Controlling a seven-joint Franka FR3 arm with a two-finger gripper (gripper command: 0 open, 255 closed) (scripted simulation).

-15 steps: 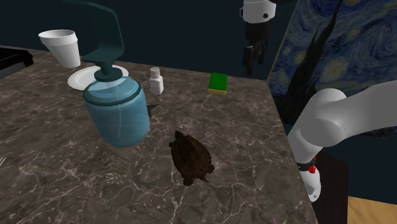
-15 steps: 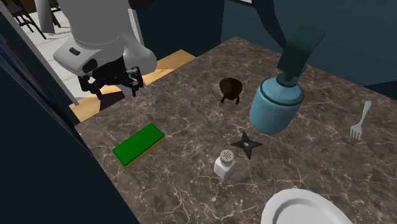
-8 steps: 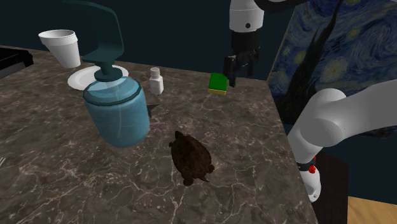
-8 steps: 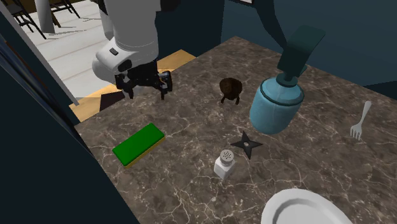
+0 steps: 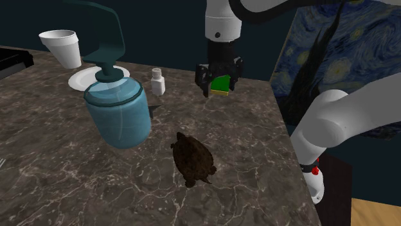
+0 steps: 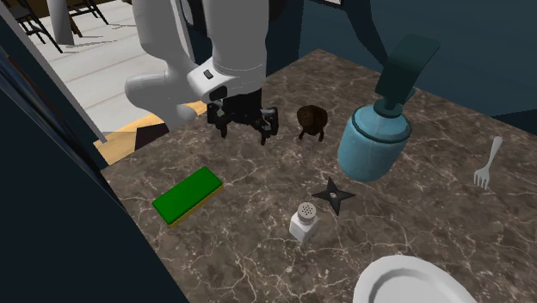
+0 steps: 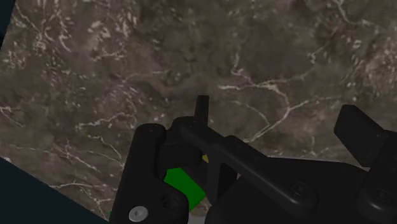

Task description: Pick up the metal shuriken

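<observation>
End effector fingers apart over dark marbled counter; green block behind it.

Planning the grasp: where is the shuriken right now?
In the second exterior view, the shuriken lies on the counter, between the white shaker and the blue dispenser.

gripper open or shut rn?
Open. The gripper hangs with its two fingers apart, clasping nothing; the shuriken lies on the counter, away from it.

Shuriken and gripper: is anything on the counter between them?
No: in the second exterior view the marbled counter between the open gripper and the dark shuriken is bare.
</observation>
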